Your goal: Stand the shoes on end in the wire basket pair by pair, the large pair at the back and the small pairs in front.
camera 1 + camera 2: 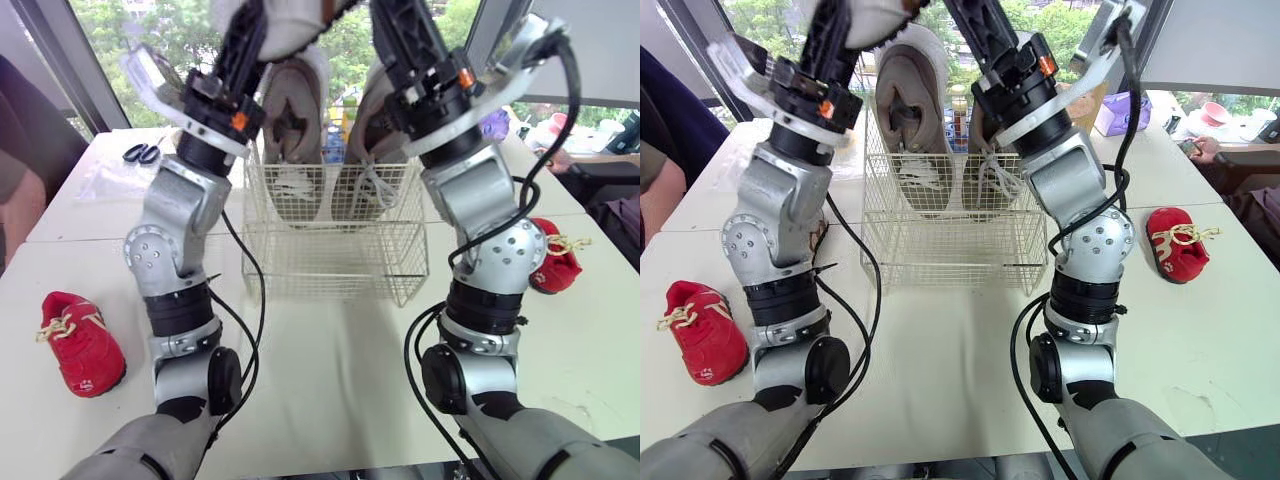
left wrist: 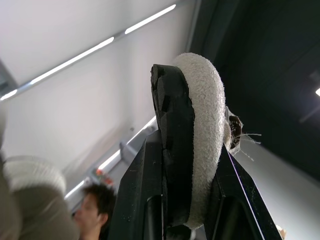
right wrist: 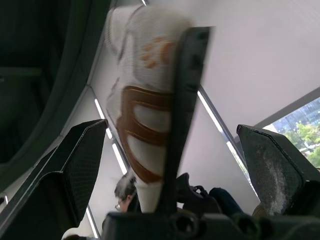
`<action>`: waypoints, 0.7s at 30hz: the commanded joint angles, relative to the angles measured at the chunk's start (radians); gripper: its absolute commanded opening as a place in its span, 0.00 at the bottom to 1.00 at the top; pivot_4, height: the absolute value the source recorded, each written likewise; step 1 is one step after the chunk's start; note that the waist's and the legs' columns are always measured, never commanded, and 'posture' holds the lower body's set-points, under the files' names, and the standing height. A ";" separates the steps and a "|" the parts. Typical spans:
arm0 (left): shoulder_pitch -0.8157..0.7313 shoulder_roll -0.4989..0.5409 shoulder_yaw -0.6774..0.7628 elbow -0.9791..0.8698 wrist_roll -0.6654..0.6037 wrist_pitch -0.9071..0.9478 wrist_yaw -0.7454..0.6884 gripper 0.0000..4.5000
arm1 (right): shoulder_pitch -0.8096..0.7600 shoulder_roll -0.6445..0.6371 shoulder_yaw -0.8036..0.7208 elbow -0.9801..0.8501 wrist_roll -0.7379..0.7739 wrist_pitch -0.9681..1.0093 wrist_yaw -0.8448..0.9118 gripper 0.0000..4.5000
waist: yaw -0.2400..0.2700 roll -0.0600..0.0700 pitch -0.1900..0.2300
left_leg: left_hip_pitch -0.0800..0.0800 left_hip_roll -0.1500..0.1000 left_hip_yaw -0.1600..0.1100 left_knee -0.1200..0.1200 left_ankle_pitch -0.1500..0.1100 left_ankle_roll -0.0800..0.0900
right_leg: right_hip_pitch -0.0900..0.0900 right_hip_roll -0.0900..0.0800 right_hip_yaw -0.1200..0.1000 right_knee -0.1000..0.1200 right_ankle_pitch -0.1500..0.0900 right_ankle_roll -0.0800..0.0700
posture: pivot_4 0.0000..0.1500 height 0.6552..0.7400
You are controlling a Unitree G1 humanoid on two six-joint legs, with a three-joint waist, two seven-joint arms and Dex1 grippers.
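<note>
- Your wire basket (image 1: 330,282) sits on the white bench (image 1: 330,380), in the upper middle of the head-camera frame, between the two raised arms.
- Inside it you have two large beige shoes standing on end, heels up and toes down, side by side in the back half: one on the left (image 1: 295,120), one on the right (image 1: 372,160).
- Your left end effector (image 2: 200,110) is clamped tight on the fuzzy white edge of a small white shoe with brown stripes (image 3: 142,65). That shoe is held up at the very top of the frame, above the basket's rear edge and outside it.
- Your right end effector (image 3: 172,132) is spread wide. In its wrist view the white shoe's black sole runs up between the fingers (image 3: 80,165), apart from both pads.
- One small red shoe (image 1: 82,345) lies on the bench at the lower left of the frame, well apart from the basket.
- A second small red shoe (image 1: 552,255) lies at the right of the frame, partly behind the right arm, also outside the basket.
- Scissors (image 1: 142,153) lie on the bench at the upper left.
</note>
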 commanded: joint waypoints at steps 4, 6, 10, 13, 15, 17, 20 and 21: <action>0.041 0.028 -0.041 -0.041 0.040 0.005 -0.029 0.06 | -0.057 0.006 -0.012 -0.031 0.039 -0.030 -0.011 1.00 | 0.000 0.000 0.000 | 0.000 0.000 0.000 0.000 0.000 0.000 | 0.000 0.000 0.000 0.000 0.000 0.000 | 1.00 1.00; 0.046 0.031 -0.045 -0.039 0.042 0.003 -0.033 0.06 | -0.060 0.008 -0.013 -0.031 0.041 -0.033 -0.016 1.00 | 0.001 0.000 0.000 | 0.000 0.000 0.000 0.000 0.000 0.000 | 0.000 0.000 0.000 0.000 0.000 0.000 | 1.00 1.00; 0.050 0.042 -0.045 -0.034 0.059 0.000 -0.038 0.06 | -0.060 0.003 -0.019 -0.015 0.044 -0.041 -0.005 0.72 | 0.001 0.000 0.000 | 0.000 0.000 0.000 0.000 0.000 0.000 | 0.000 0.000 0.000 0.000 0.000 0.000 | 1.00 1.00; 0.057 0.056 -0.056 -0.038 0.088 0.002 -0.043 0.06 | -0.057 0.000 -0.021 -0.013 0.049 -0.040 0.001 0.41 | 0.000 0.000 0.000 | 0.000 0.000 0.000 0.000 0.000 0.000 | 0.000 0.000 0.000 0.000 0.000 0.000 | 1.00 1.00; 0.070 0.065 -0.063 -0.048 0.091 0.009 -0.051 0.17 | -0.056 -0.002 -0.025 -0.011 0.052 -0.038 0.002 0.21 | 0.000 0.000 0.000 | 0.000 0.000 0.000 0.000 0.000 0.000 | 0.000 0.000 0.000 0.000 0.000 0.000 | 1.00 1.00; 0.085 0.072 -0.065 -0.055 0.097 0.011 -0.049 0.36 | -0.053 -0.006 -0.028 -0.011 0.059 -0.034 0.006 0.15 | 0.000 0.000 0.000 | 0.000 0.000 0.000 0.000 0.000 0.000 | 0.000 0.000 0.000 0.000 0.000 0.000 | 1.00 1.00; 0.113 0.101 -0.071 -0.076 0.118 0.018 -0.040 0.68 | -0.051 -0.021 -0.030 -0.014 0.076 -0.018 0.021 0.15 | 0.000 0.000 0.000 | 0.000 0.000 0.000 -0.001 0.000 0.000 | 0.000 0.000 0.000 0.000 0.000 0.000 | 1.00 1.00; 0.129 0.124 -0.073 -0.092 0.135 0.025 -0.038 0.79 | -0.052 -0.033 -0.032 -0.014 0.078 -0.012 0.032 0.15 | -0.001 0.000 0.000 | 0.000 0.000 0.000 -0.001 0.000 0.000 | 0.000 0.000 0.000 -0.001 0.000 0.000 | 1.00 1.00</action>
